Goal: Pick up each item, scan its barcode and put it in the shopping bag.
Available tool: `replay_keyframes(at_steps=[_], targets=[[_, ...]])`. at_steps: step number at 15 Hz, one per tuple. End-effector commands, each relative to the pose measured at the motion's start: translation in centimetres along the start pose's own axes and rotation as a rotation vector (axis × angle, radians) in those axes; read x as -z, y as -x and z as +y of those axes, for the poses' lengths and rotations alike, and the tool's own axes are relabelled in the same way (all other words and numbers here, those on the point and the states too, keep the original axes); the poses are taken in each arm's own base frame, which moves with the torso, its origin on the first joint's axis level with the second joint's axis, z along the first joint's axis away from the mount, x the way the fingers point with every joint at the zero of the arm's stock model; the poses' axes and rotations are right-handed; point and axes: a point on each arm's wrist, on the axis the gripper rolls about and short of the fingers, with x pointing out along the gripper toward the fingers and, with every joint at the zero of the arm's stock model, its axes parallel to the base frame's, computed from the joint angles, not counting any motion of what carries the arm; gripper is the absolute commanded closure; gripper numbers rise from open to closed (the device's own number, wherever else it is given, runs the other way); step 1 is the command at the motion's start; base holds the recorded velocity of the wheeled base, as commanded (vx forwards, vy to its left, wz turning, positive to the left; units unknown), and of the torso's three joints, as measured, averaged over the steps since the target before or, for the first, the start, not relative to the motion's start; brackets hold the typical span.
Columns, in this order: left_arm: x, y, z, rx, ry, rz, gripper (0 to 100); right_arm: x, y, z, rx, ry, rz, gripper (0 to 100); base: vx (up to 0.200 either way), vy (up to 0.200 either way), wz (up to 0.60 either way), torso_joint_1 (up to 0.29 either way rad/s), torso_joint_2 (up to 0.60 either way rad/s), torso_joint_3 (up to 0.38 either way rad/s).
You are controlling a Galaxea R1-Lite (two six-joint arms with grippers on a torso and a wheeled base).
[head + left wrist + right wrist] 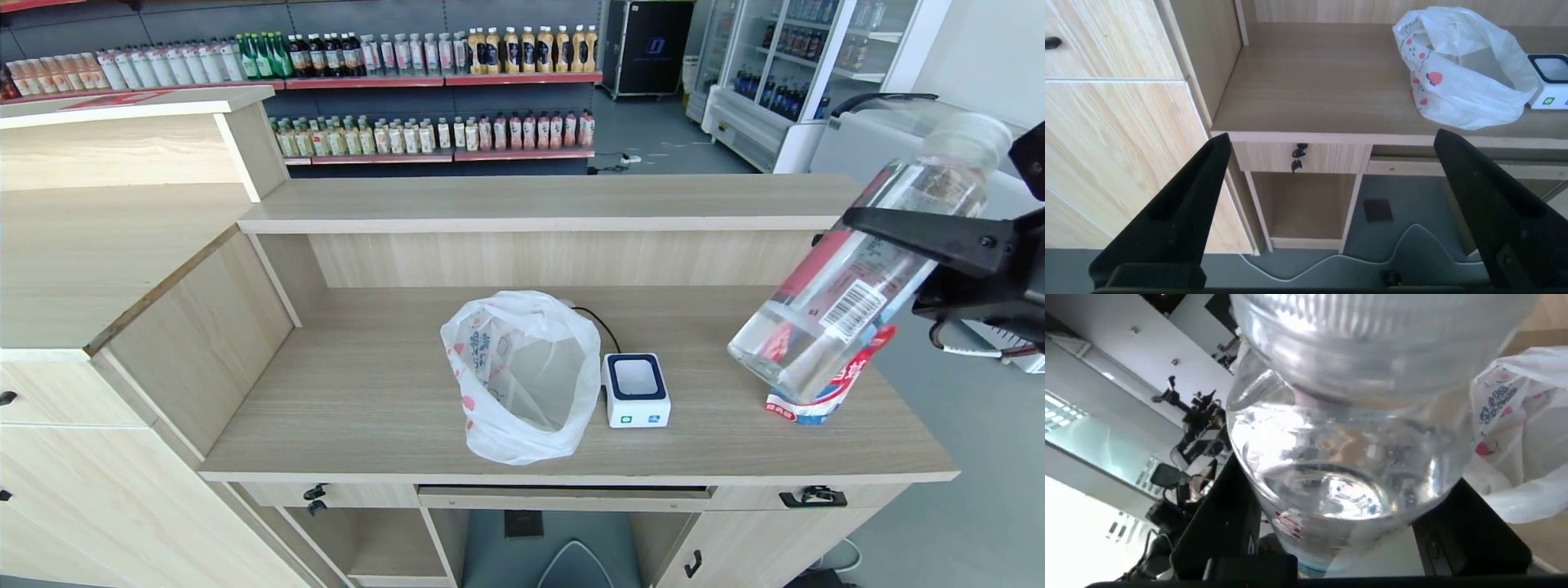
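A clear water bottle (pixel 824 327) with a red label hangs tilted over the counter's right end, barcode facing up. My right gripper (pixel 886 257) is shut on its upper body. From the right wrist the bottle (pixel 1347 449) sits between the dark fingers (pixel 1221 523). A white plastic shopping bag (pixel 522 376) stands open mid-counter, and also appears as the bag (pixel 1462 73) in the left wrist view and the bag (pixel 1515 433) beyond the bottle. The white barcode scanner (pixel 637 389) sits right beside the bag. My left gripper (pixel 1333 143) is open, held higher than the counter top, facing the counter's left part.
A red, white and blue packet (pixel 808 404) shows under the bottle's lower end, near the wooden counter's (pixel 367 384) right front corner. A raised ledge (pixel 539 204) runs along the back and a cabinet wall (pixel 204 335) closes the left. A cable (pixel 596 320) leads behind the scanner.
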Motion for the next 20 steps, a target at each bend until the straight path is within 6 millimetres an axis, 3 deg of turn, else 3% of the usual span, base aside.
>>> replay_keyframes(at_steps=[1, 8, 20], targets=[[0.0, 0.0, 0.0, 0.0, 0.0, -0.001, 0, 0.4, 0.9, 5.4, -0.154, 0.023, 0.009, 100, 0.0, 0.0, 0.0, 0.0, 0.0, 0.0], [0.0, 0.0, 0.0, 0.0, 0.0, 0.001, 0, 1.2, 1.7, 8.0, -0.274, 0.028, 0.064, 100, 0.0, 0.0, 0.0, 0.0, 0.0, 0.0], [0.0, 0.0, 0.0, 0.0, 0.0, -0.001, 0, 3.3, 3.3, 8.6, -0.251, 0.004, 0.115, 100, 0.0, 0.0, 0.0, 0.0, 0.0, 0.0]])
